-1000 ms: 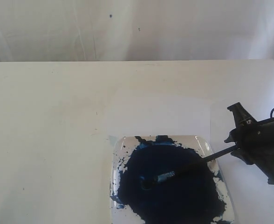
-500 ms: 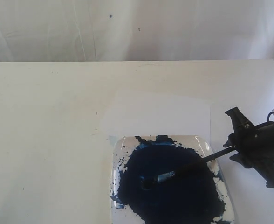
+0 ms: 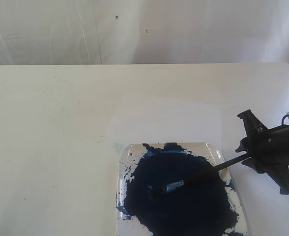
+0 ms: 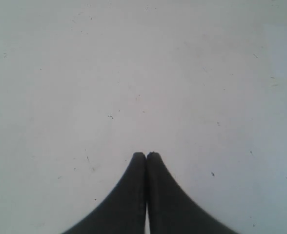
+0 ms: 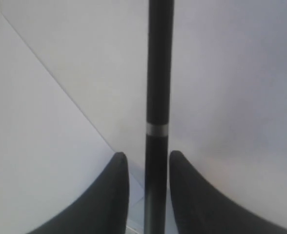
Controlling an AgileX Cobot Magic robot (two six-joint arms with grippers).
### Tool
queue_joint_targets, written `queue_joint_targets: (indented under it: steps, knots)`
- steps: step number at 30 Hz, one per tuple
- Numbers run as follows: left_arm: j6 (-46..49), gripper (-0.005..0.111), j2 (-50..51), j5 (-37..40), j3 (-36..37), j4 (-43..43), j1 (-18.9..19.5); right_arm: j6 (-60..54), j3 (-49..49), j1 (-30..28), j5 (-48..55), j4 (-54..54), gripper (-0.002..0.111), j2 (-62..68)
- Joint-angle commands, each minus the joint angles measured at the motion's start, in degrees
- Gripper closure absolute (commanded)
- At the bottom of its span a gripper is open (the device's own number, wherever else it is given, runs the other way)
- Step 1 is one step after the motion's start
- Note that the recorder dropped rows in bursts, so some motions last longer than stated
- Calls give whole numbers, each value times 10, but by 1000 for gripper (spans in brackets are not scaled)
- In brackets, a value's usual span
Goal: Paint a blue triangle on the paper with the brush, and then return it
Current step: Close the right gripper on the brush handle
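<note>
Right tool [image 5: 147,154] straddles the handle of the long black-handled brush [image 3: 203,174] with a silver metal ferrule. Its fingers are spread with a gap showing on one side, so by my read it's not pinching yet. Left tool [image 4: 147,157] is pressed together, holding nothing, over the bare cream table [image 3: 51,123]. Brush tip lies in the dark blue paint pool [image 3: 184,211] inside the clear square tray [image 3: 212,149], handle sticking out over the tray's right rim. Plain white rectangular paper [image 3: 166,120] sits just behind the tray, unmarked, no blue triangle on it. Progress, as I judge it: at the pickup step, with grasp, painting and return all left. Room: paper is right beyond the tray, and the table is open to the left and far side. The tray rim under the handle is the thing to clear on lift.
</note>
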Motion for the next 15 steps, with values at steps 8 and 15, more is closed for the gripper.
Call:
queue_joint_targets:
  steps: [8, 15]
  knots:
    - [0, 107, -3, 1, 3, -2, -4, -2, -3, 0, 3, 2, 96, 0]
    - [0, 107, -3, 1, 3, -2, -4, -2, -3, 0, 6, 13, 104, 0]
